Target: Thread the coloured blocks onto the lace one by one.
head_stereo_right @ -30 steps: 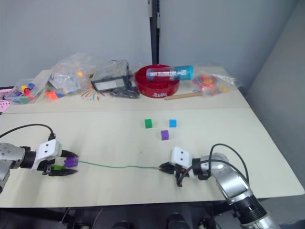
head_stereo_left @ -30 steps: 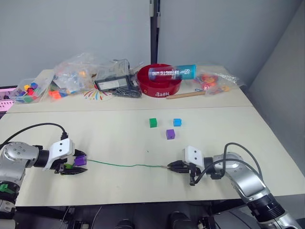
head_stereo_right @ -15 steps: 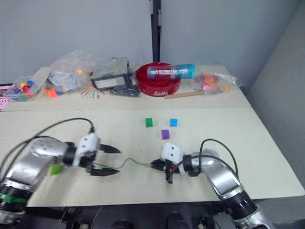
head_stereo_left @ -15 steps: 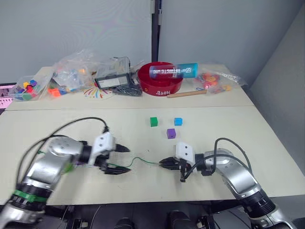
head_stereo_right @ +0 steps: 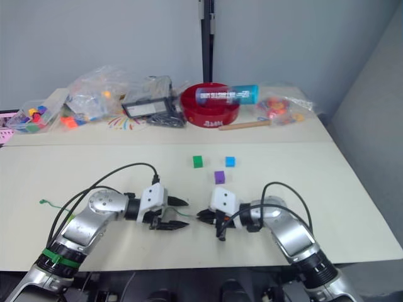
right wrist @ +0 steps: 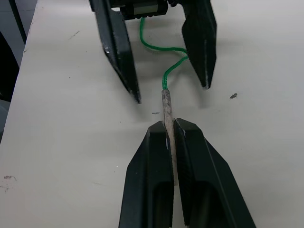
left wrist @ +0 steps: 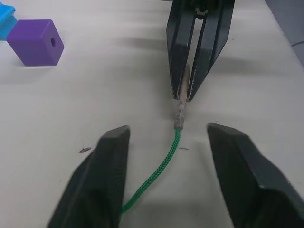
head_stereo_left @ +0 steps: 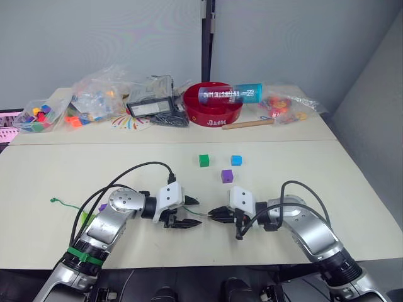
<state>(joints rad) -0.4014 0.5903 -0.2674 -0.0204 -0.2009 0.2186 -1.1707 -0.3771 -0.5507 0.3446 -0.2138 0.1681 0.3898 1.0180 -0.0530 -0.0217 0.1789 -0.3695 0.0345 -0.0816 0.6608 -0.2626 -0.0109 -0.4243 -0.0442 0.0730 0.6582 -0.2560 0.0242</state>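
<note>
1. While the right hand (right wrist: 169, 130) has its two black fingers pressed together on the stiff pale tip of the thin green lace (left wrist: 161, 164), the left hand (head_stereo_left: 189, 212) faces it with its fingers spread apart and holds nothing.
2. The pale tip comes out from between the right fingers and points toward the left hand; the green cord begins just past the tip and runs into the gap between the left fingers, without touching either of them.
3. From there the lace continues under the left arm, and its far end (head_stereo_left: 54, 201) lies on the pale beige table (head_stereo_left: 352, 182), well apart from the left hand on the side away from the right hand.
4. A small purple plastic cube (head_stereo_left: 102, 207) with a hole sits beside the left forearm, on the line of the cord; whether the cord passes through it, I cannot tell.
5. Three more holed cubes stand free on the table beyond the two hands: a second purple cube (head_stereo_left: 227, 176) nearest to the right hand, and behind it a dark green cube (head_stereo_left: 203, 161) and a blue cube (head_stereo_left: 236, 160), side by side but not touching.
6. Farther behind these cubes, at the back of the table, stands a round red bowl (head_stereo_left: 213, 111) with a blue cylinder (head_stereo_left: 229, 95) lying across it.
7. To the left-hand side of the red bowl are clear plastic bags (head_stereo_left: 94, 100) of mixed coloured toy pieces.
</note>
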